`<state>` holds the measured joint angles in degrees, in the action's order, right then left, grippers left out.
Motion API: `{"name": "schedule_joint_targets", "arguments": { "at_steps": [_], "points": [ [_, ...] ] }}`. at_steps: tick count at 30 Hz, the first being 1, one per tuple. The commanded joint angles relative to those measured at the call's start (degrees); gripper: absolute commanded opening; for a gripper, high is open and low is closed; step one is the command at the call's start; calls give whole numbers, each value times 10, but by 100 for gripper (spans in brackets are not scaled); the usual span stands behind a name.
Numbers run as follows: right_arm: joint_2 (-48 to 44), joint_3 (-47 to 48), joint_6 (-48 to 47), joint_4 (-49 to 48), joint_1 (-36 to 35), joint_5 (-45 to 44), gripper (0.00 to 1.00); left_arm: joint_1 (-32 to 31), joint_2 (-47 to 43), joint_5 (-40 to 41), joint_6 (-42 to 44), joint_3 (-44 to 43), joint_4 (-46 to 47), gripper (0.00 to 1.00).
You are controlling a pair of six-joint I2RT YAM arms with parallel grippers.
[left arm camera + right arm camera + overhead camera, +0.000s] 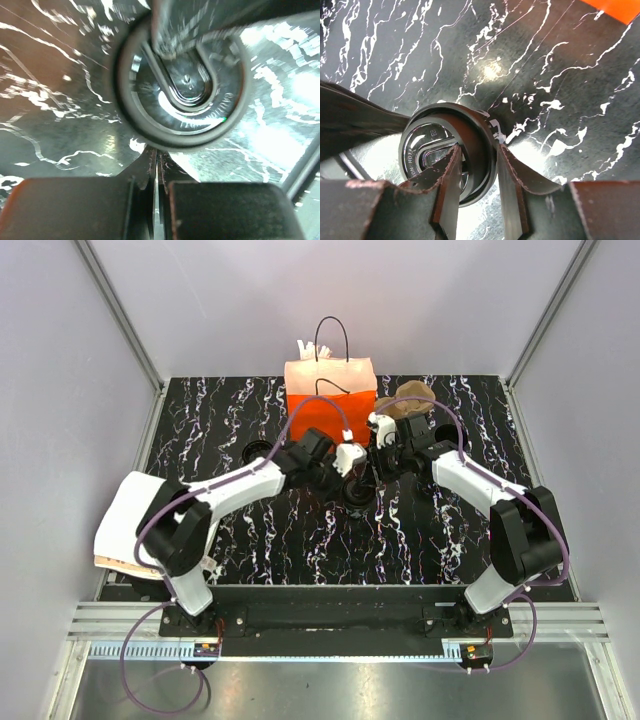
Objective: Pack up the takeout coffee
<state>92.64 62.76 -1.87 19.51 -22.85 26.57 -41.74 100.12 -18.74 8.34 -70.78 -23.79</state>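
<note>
The takeout coffee (360,494) is a small black cup with a glossy black lid, standing on the marbled table in front of the orange paper bag (331,400). My right gripper (476,172) is shut on the lid's rim (487,150), one finger on the lid top and one outside the rim. In the top view the right gripper (373,474) comes in from the right. My left gripper (156,162) is shut and empty, its tips against the near edge of the cup (182,85). In the top view the left gripper (353,476) meets the cup from the left.
A brown crumpled item (408,399) lies right of the bag. A squat black ringed piece (251,452) sits at the left and another black piece (446,426) at the right. A white paper stack (118,525) lies at the table's left edge.
</note>
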Motion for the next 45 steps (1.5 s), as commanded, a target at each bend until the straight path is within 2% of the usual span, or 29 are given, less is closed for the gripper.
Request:
{"name": "schedule_joint_targets", "arguments": {
  "at_steps": [1, 6, 14, 23, 29, 36, 40, 45],
  "points": [
    [-1, -24, -3, 62, -3, 17, 38, 31, -75, -76, -16, 7, 52, 0],
    [-3, -22, 1, 59, -3, 9, 38, 46, -85, -140, -22, 28, 33, 0],
    [-24, -21, 15, 51, 0, -4, 38, 49, -48, -235, -40, 74, 25, 0],
    [-61, -5, 42, 50, 0, 16, 41, 51, -70, -273, -39, 74, 23, 0],
    [-78, 16, 50, 55, 0, 38, 50, 51, -69, -261, -39, 78, 23, 0],
    [-82, 9, 41, 61, 0, 34, 52, 51, -55, -191, -57, 78, 39, 0],
    [-81, 3, 37, 59, 0, 32, 52, 52, -51, -120, -75, 72, 60, 0],
    [-81, -8, 34, 56, 0, 31, 52, 55, -36, -84, -82, 46, 74, 0]
  ]
}}
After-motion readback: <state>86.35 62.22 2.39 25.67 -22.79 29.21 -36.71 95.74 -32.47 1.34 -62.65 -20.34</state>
